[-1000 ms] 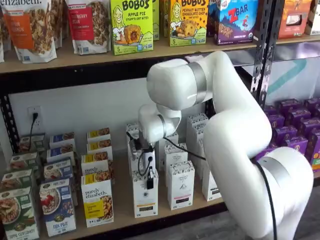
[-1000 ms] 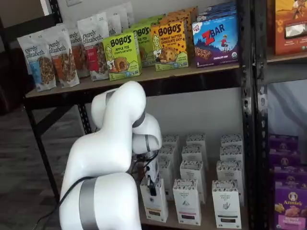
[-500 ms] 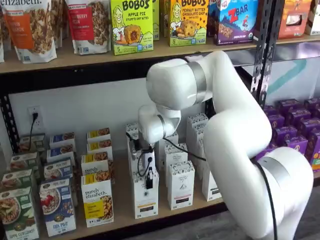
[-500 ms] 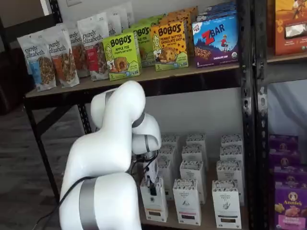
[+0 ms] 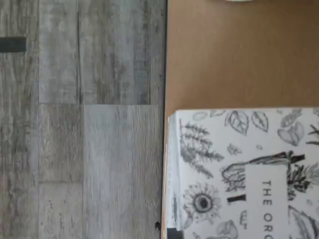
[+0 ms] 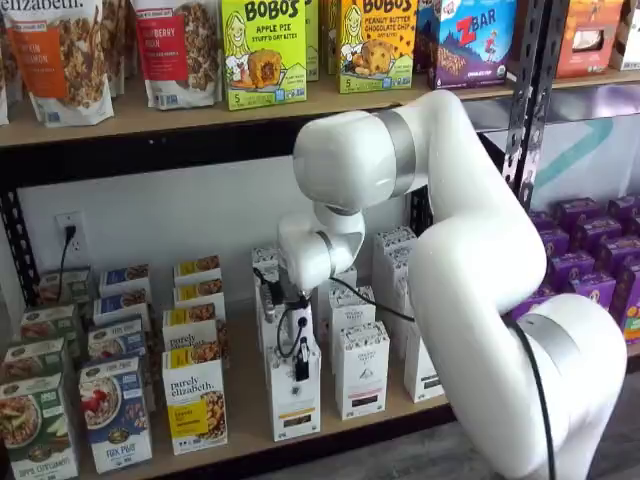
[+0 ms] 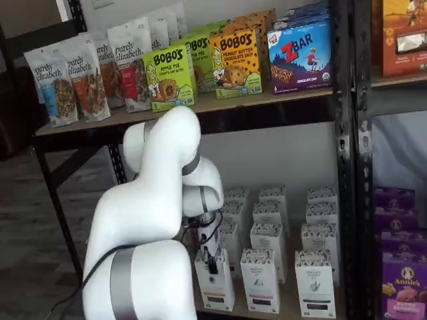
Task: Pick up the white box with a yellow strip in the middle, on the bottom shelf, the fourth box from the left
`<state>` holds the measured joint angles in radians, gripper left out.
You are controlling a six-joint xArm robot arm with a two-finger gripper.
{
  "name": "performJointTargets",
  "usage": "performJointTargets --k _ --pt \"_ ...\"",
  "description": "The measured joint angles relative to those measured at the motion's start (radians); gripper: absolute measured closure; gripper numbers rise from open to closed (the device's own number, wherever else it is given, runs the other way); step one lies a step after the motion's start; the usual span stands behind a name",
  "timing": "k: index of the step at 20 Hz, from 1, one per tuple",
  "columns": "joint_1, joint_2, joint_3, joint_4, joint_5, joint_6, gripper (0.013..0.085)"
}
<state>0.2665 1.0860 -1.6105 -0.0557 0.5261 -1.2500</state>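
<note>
gripper (image 6: 299,362) clamped on white box (image 6: 293,395) top at bottom shelf (image 6: 250,395) front edge, wrist view alone shows botanical print lid (image 5: 244,174), grey floor (image 5: 79,124)

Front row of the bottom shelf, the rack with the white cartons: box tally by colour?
White cartons: 3, counting the white box that the pincer is shut on
Green box: 1
Blue box: 1
Yellow-panel box: 1
Total: 6
</note>
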Motion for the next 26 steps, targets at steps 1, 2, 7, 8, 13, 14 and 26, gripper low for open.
performJointTargets --k 1,2,7,8,13,14,26 --pt "0.000 -0.003 0.004 -0.001 -0.002 0.001 0.0530" --pt "0.001 -0.010 0.016 -0.003 -0.006 0.004 0.0530" --pt "0.008 -0.066 0.107 -0.016 -0.035 0.023 0.0530" --pt "0.010 -0.078 0.124 -0.017 -0.043 0.025 0.0530" --pt "0.019 -0.159 0.245 -0.053 -0.098 0.068 0.0530" --pt "0.021 -0.176 0.264 -0.057 -0.101 0.074 0.0530" --pt "0.053 -0.368 0.497 -0.081 -0.136 0.129 0.0530"
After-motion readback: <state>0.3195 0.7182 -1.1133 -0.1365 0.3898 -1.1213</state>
